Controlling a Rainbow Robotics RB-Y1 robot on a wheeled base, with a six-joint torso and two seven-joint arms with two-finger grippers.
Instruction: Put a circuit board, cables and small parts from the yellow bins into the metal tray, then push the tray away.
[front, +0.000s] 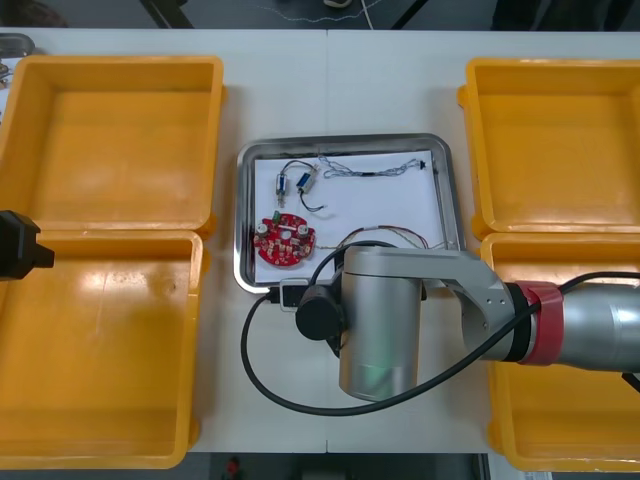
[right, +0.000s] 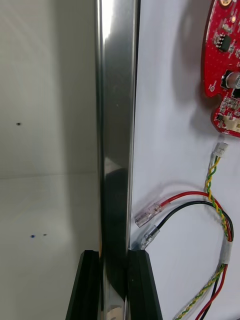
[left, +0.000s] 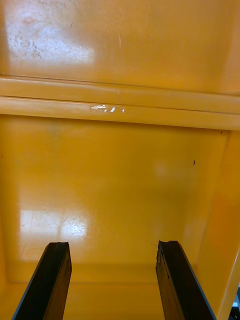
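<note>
Two fingers of the left gripper (left: 114, 245) stand spread above the left yellow bins (front: 110, 140). Centrally, the metal tray (front: 245, 200), long axis left-right, holds a circuit board (front: 284, 240) and cables (right: 227, 251). The right gripper (right: 114, 256) pinches its near rim.

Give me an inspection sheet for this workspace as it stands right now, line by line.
Surface: light table, with the tray between the bins.
Job's things: metal tray, white inside, holds red circuit board and small metal parts; yellow bins look empty where visible.
Clutter: nothing seen.
Grippers: right gripper at the tray's near rim, jaws closed on it; left gripper above a left bin, jaws open.
Cables: black cable and red and yellow cable lie inside the tray.
Surroundings: dark floor, black stand legs and a cable beyond the table.
</note>
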